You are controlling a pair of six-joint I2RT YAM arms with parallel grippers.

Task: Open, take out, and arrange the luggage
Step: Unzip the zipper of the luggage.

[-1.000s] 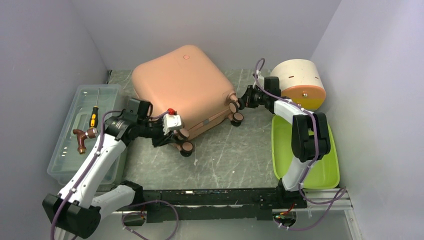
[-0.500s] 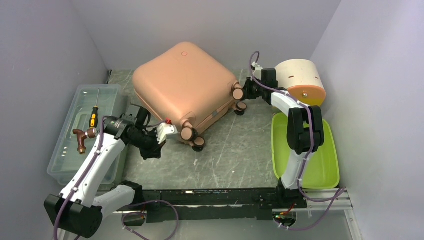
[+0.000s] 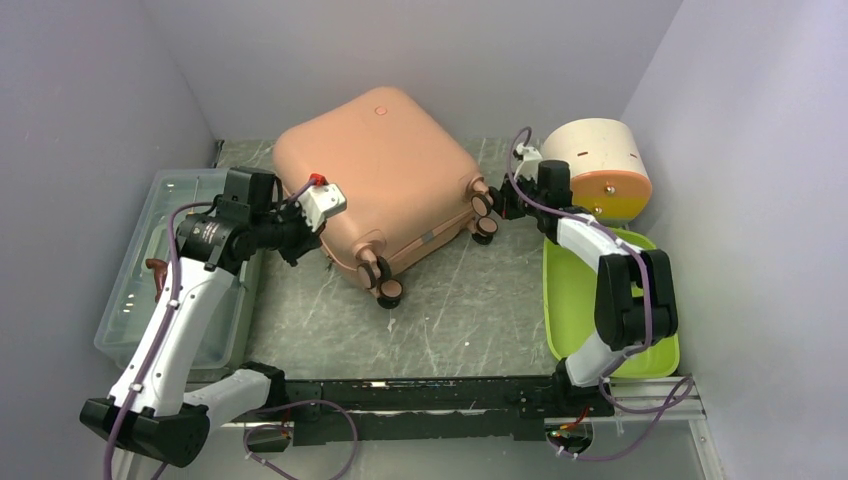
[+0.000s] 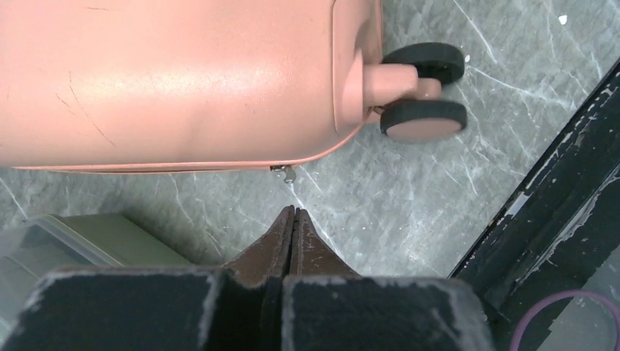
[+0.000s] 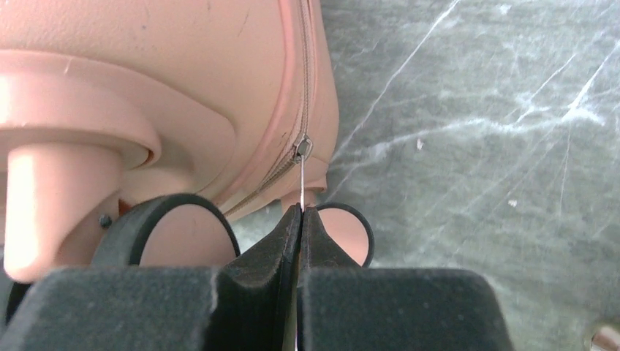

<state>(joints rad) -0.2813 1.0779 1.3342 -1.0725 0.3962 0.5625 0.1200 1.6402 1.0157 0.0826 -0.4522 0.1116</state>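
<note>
Two shut grippers, one zip: we are judging the opening step as under way. The right gripper (image 5: 300, 219) is pinching the thin metal zipper pull (image 5: 301, 183) at a wheel corner of the salmon-pink hard-shell suitcase (image 3: 375, 175), fingers fully together on it. The left gripper (image 4: 294, 223) is also pressed closed, holding nothing, tips just short of a second small pull tab (image 4: 285, 173) hanging from the seam. We are reckoning the right should be dragging along the seam line, easing round the corner, while the left is bracing the shell against sliding. The suitcase is lying flat toward the back of the grey marbled tabletop (image 3: 470, 310), long axis running diagonally, small twin wheels (image 3: 385, 285) pointing near-right, top end pointing far-left
</note>
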